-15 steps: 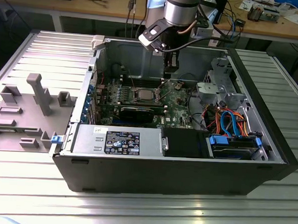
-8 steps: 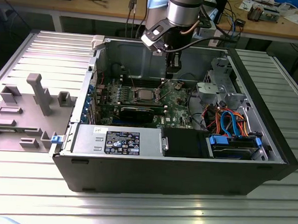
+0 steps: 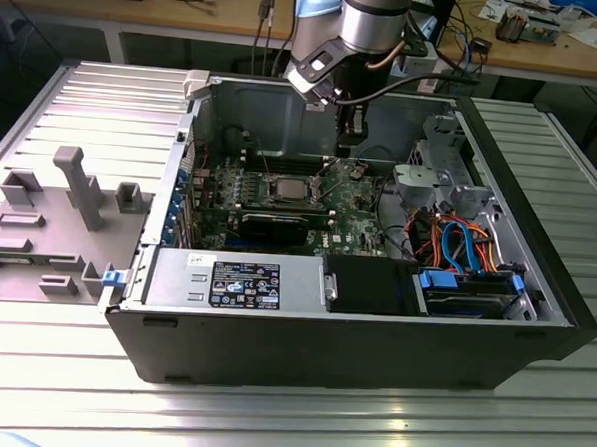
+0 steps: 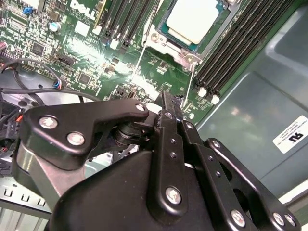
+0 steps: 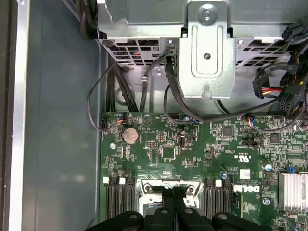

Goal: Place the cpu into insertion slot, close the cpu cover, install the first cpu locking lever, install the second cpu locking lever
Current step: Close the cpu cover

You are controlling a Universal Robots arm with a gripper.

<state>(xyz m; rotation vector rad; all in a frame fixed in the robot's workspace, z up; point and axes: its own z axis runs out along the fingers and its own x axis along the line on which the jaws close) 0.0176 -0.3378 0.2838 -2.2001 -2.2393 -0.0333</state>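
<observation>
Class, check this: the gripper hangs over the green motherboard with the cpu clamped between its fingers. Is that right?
Not quite. The gripper does hang over the green motherboard, but the cpu lies in its socket, not clamped in the gripper; the second wrist view shows it.

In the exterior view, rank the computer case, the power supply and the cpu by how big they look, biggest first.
1. computer case
2. power supply
3. cpu, by far the smallest
</observation>
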